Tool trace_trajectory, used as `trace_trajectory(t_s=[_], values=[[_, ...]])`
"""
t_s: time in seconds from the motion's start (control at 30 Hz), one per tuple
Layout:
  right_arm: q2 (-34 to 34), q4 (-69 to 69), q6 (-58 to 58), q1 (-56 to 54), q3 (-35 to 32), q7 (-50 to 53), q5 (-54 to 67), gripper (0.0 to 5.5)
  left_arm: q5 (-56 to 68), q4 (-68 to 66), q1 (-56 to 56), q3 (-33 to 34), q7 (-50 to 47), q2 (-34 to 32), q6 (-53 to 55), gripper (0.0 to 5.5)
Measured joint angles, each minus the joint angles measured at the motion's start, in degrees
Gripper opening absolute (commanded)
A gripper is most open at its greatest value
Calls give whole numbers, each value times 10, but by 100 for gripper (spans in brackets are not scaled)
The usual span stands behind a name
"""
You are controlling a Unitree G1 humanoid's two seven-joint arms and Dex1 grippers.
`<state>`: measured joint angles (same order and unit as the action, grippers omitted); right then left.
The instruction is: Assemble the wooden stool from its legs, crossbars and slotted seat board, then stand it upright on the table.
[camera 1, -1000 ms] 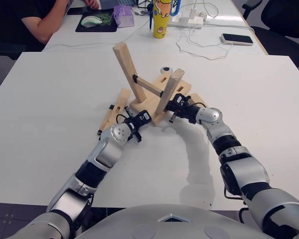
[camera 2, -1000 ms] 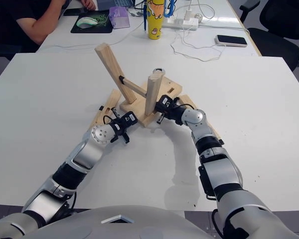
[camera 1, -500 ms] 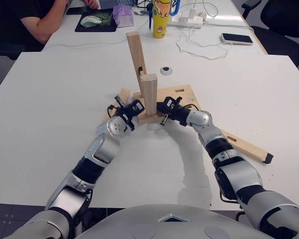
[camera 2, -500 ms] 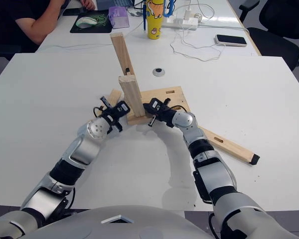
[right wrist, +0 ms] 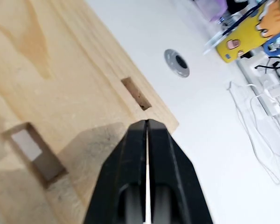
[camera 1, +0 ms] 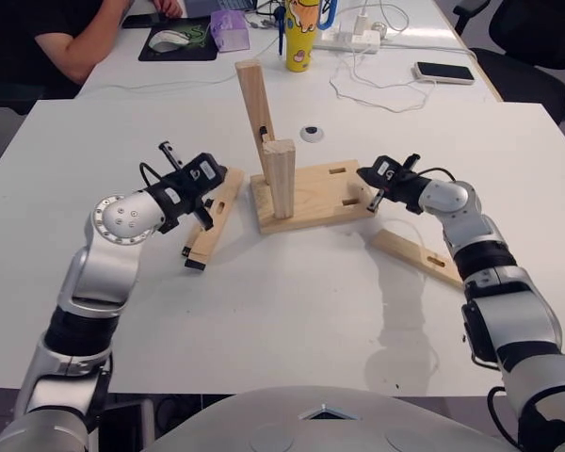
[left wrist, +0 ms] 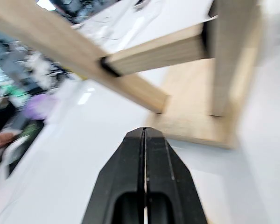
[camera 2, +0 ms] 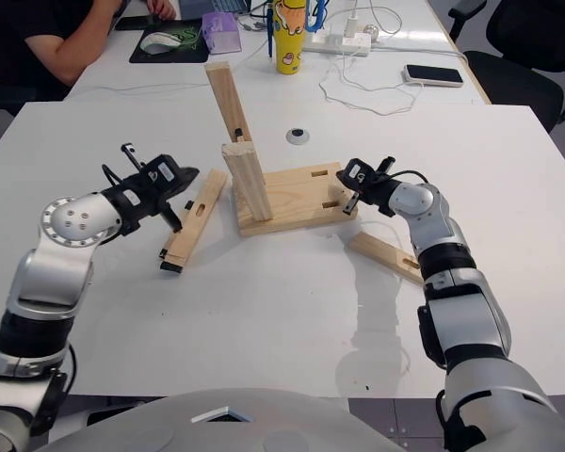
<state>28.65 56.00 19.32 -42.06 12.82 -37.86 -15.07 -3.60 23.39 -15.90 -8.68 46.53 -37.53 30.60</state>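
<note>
The slotted seat board (camera 1: 325,193) lies flat mid-table. Two wooden legs stand in its left side: a near one (camera 1: 281,179) and a taller, tilted far one (camera 1: 254,94), with a crossbar (left wrist: 154,51) between them. One loose leg (camera 1: 212,215) lies left of the board, another (camera 1: 416,256) at its right, partly under my right forearm. My left gripper (camera 1: 217,176) hovers shut and empty above the left loose leg, pointing at the standing legs. Shut as well, my right gripper (camera 1: 363,173) is at the board's right edge, over the empty slots (right wrist: 136,93).
A table grommet (camera 1: 312,133) sits just behind the board. On the table behind are a yellow cup (camera 1: 299,38), a phone (camera 1: 444,72), a power strip with cables (camera 1: 358,42) and a mouse pad (camera 1: 174,40), where a person sits.
Both grippers have drawn back from the board's front edge: the left swung out to the left and rose, the right went to the board's right edge. The two-legged board stays standing.
</note>
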Motion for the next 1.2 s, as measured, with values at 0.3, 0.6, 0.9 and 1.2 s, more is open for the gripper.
trace_trajectory(t_s=[0.3,0.6,0.9,1.2], values=[[-12,103,7,-93,77,-25,-82,0,-41,-47,0,-181,52,14,-18,1],[-11,99,22,-109,97,-104,-87,0,-213,-231,-61,-278,-107,113,-86,1],[8,-82,2,-16,98,-226,0,0,-229,-257,-63,-247,-138,130,-60,1],[41,-358,-177,131,18,-235,113,0,-228,-268,-54,-218,-149,141,-56,1]])
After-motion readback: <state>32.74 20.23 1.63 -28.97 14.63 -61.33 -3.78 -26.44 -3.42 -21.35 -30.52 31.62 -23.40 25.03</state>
